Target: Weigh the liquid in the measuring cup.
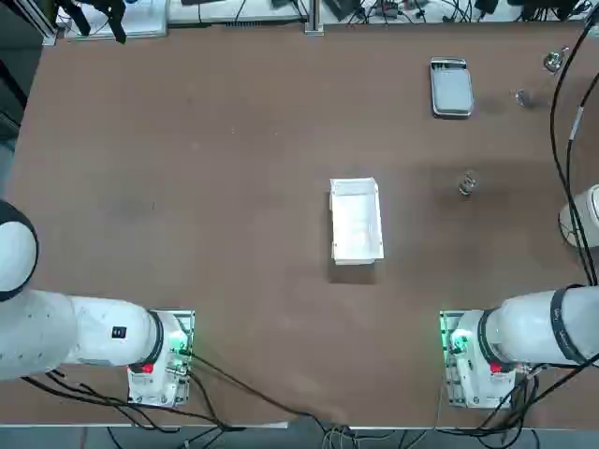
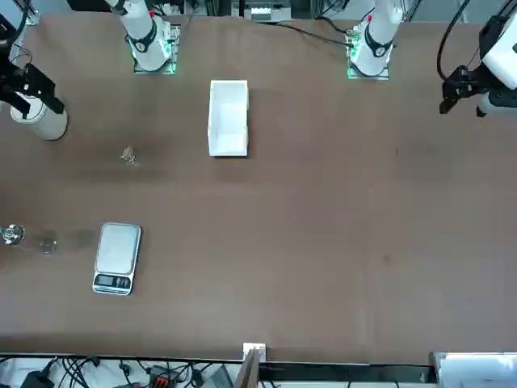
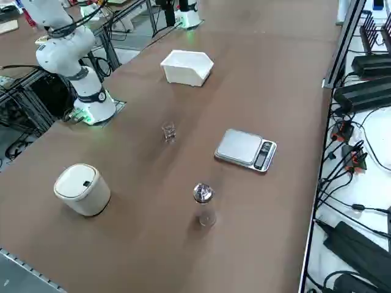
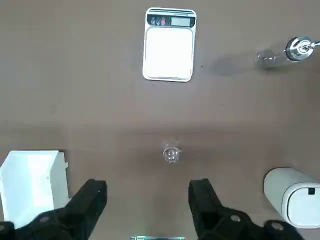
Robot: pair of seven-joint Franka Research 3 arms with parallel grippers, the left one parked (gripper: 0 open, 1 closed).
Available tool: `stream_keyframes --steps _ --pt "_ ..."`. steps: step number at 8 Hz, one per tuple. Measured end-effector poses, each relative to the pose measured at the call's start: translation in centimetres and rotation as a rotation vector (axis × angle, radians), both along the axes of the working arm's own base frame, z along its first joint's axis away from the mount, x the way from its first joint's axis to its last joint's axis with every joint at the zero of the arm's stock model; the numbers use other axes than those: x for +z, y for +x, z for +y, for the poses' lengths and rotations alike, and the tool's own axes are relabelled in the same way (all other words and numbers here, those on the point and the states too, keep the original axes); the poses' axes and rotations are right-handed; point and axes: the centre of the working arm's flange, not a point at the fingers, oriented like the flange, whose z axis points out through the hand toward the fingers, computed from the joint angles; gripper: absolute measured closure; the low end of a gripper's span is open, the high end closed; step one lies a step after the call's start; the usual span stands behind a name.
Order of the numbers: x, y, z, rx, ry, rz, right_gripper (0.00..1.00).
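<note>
Parted gripper [image 4: 147, 192] above measuring cup [image 4: 171, 154].

Brown table [image 1: 187, 187], cables [image 3: 348, 159] along its edge

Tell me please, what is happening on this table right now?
The right arm is about to weigh liquid, but nothing is picked up yet. Its right gripper is open and empty, hovering above the table with the tiny clear measuring cup in line ahead of its fingers. The cup stands alone on the brown table, apart from the digital scale, whose platform is bare. A white tray sits mid-table, and a white cylindrical container and a small clear bottle stand nearby.
</note>
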Motion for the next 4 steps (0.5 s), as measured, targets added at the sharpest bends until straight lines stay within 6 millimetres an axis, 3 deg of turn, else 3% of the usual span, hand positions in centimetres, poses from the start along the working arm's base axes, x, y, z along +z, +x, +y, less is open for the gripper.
stream_keyframes --steps 4 --pt "-0.03 0.0 -0.14 0.0 -0.02 0.002 0.0"
